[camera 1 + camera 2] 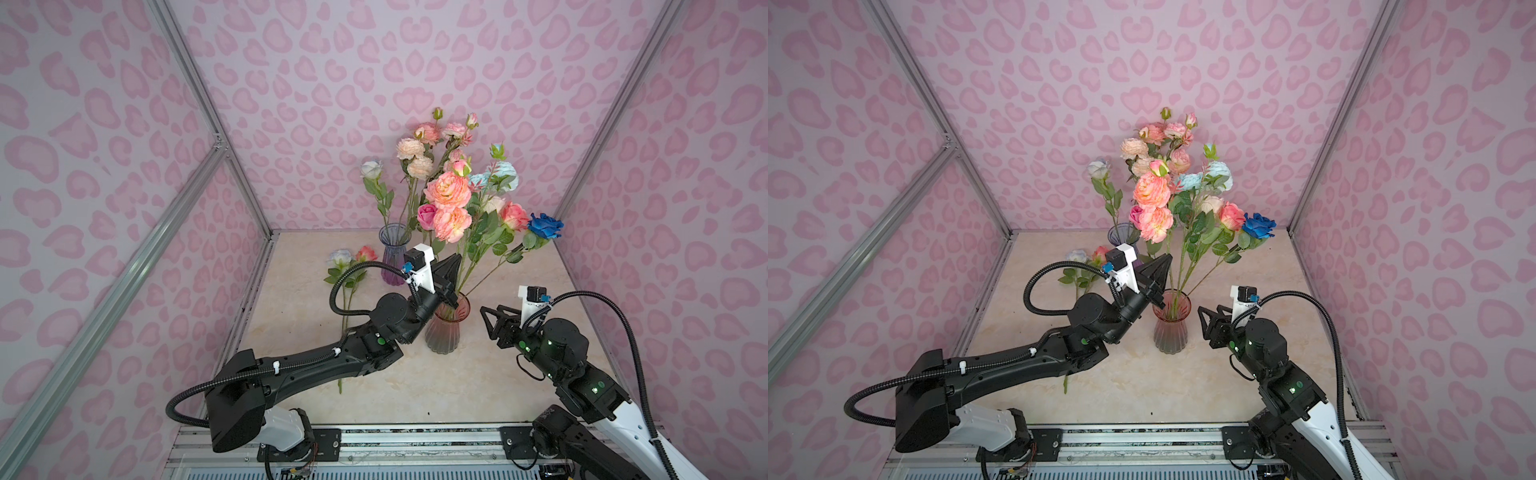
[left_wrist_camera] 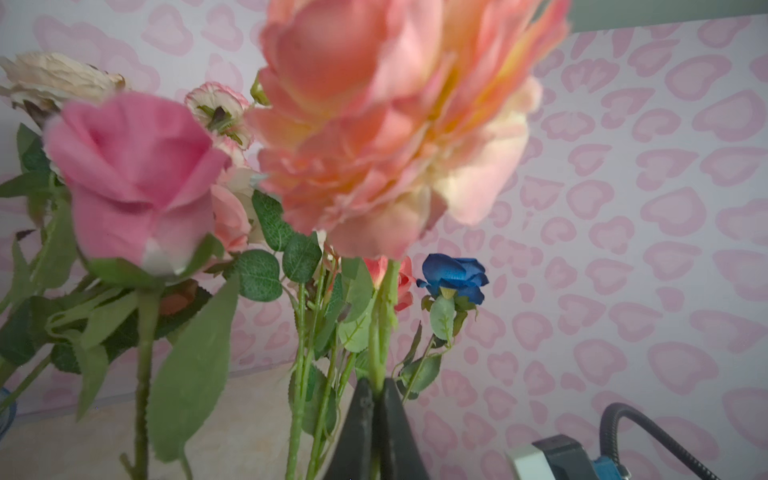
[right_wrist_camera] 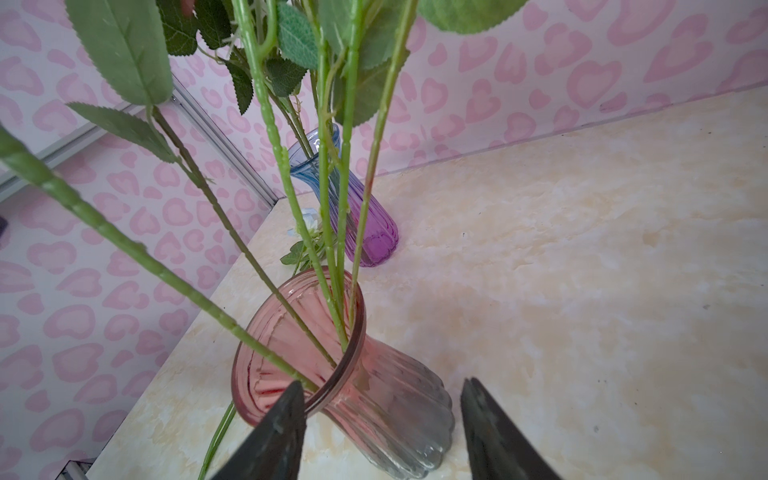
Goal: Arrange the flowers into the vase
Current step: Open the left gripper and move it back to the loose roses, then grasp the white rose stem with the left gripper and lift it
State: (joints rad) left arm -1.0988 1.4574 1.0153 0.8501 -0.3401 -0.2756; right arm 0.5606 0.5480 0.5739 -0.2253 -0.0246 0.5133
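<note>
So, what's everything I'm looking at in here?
pink vase: one, ribbed pink glass, middle of the table
purple vase: one, blue-to-purple glass, behind the pink one
standing flowers: about a dozen blooms, pink, peach, cream, pale blue, one deep blue, in the vases
loose flowers: two, pale blue-white and coral, lying left of the purple vase
table: one, cream marble
walls: pink heart print
left gripper: black, shut on a peach bloom stem
right gripper: black, open, beside the pink vase
</note>
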